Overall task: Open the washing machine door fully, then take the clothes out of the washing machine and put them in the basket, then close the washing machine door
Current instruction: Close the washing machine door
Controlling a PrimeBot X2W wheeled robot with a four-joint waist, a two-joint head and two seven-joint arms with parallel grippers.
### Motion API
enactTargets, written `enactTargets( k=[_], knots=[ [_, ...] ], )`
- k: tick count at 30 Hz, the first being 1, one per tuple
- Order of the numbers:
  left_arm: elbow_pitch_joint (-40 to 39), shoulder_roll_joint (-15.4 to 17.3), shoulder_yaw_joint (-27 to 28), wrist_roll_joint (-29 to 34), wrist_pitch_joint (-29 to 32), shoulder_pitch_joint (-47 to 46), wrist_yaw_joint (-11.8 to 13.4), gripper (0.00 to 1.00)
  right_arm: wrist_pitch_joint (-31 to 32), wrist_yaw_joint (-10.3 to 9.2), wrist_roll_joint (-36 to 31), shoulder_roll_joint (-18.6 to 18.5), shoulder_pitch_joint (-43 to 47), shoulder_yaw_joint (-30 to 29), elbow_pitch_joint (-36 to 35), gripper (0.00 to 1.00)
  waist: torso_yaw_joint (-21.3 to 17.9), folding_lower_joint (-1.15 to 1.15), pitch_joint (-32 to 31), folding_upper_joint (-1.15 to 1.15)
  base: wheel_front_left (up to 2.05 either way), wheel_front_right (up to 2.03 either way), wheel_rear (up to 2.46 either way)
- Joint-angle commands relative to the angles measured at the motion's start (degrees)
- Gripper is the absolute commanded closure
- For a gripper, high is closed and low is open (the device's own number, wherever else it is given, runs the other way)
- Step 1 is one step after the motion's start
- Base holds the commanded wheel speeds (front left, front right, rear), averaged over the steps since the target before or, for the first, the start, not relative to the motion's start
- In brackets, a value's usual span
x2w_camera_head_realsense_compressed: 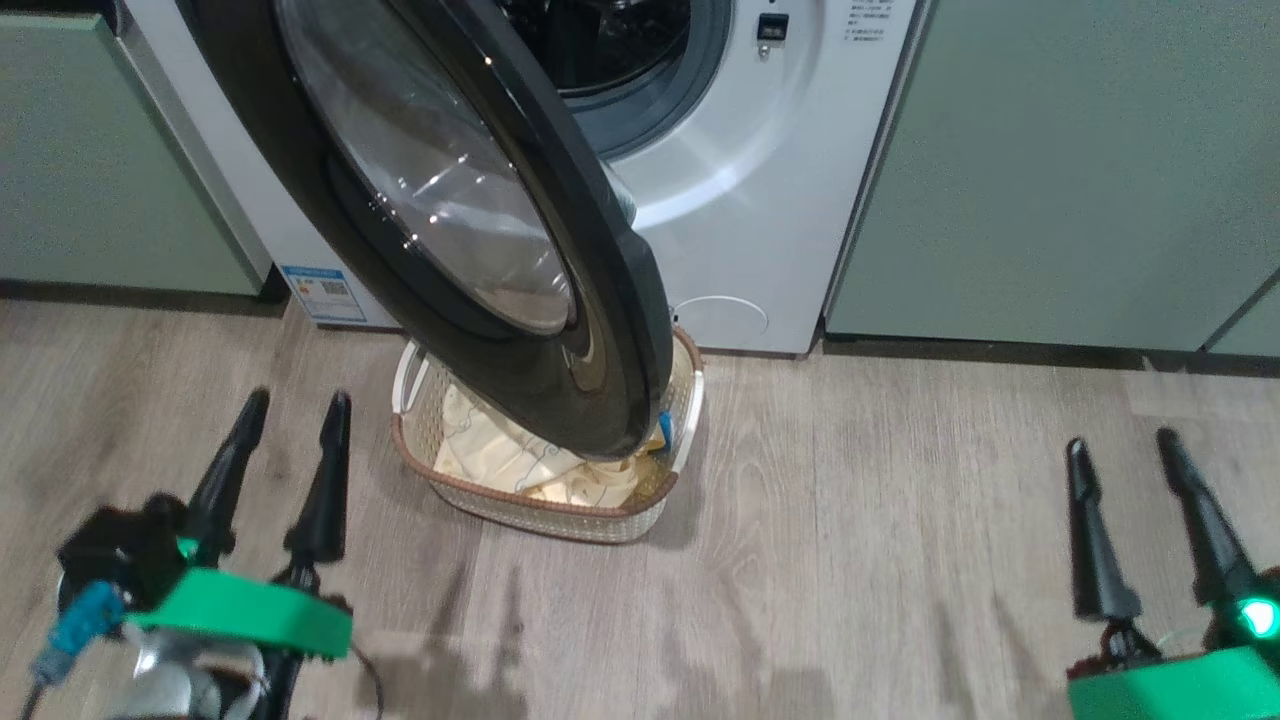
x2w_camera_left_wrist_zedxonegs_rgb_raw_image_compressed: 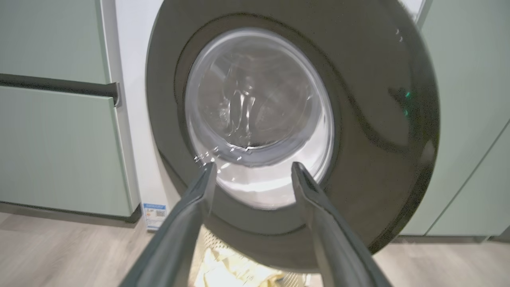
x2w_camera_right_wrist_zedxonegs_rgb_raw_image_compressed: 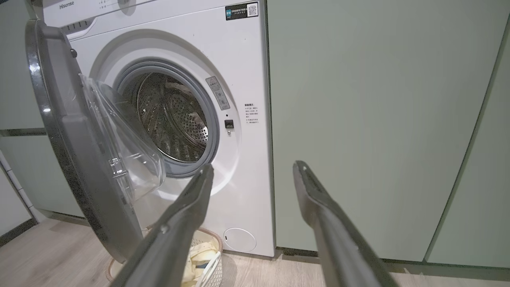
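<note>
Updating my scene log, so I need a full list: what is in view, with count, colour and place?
washer: one, white, between the cabinets
door: one, black rim with clear glass, swung open above the basket
drum: one, steel, inside the washer
sticker: one, blue, low on the washer's left
basket: one, cream with brown rim, on the floor under the door
clothes: one heap, pale yellow with a bit of blue, in the basket
cabinets: at least two, sage green, either side of the washer
floor: grey wood look, in front of the washer
left gripper: one, dark fingers, open, empty, left of the basket
right gripper: one, dark fingers, open, empty, right of the basket
</note>
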Motion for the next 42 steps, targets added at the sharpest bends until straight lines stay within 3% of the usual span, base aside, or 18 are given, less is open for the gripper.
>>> enactTargets(
  k=[1, 9, 27, 28, 29, 42],
  knots=[
    [-2.03, 1.43, 1.97, 0.92, -0.55, -1.52, 0.41, 0.00, -0.37, 0.08, -0.40, -1.16, -0.69, 1.38, -1.53, 0.00, -0.01, 0.01, -0.29, 0.00, 0.00, 0.00, 0.00],
    [-0.49, -0.02, -0.11, 5.69, -2.35, 3.65, 2.95, 0.00, -0.37, 0.08, -0.51, -0.93, 0.75, 2.31, -0.66, 0.00, -0.36, 0.01, -1.52, 0.00, 0.00, 0.00, 0.00],
    [-0.65, -0.52, -0.37, 6.35, -3.02, 3.81, 4.40, 0.00, -0.37, 0.08, -0.59, -0.87, 1.07, 2.28, -0.35, 0.00, -1.05, 0.01, -1.32, 0.00, 0.00, 0.00, 0.00],
    [-0.70, -0.53, -0.39, 6.40, -3.05, 3.81, 4.45, 0.00, -0.37, 0.08, -0.58, -0.83, 1.05, 2.20, -0.42, 0.39, -1.08, 0.01, -1.28, 0.00, 0.00, 0.00, 0.00],
    [-0.79, -0.60, -0.45, 6.37, -3.08, 3.76, 4.46, 0.00, -0.37, 0.08, -0.31, -0.74, 0.99, 2.17, -0.75, 1.00, -1.09, 0.01, -1.24, 0.00, 0.00, 0.00, 0.00],
    [-1.47, -0.52, -1.15, 6.82, -3.24, 3.23, 4.62, 0.00, -0.37, 0.08, 0.97, -0.98, 0.92, 3.22, 1.27, 1.00, -0.23, 0.01, -0.41, 0.00, 0.00, 0.00, 0.00]
  ],
)
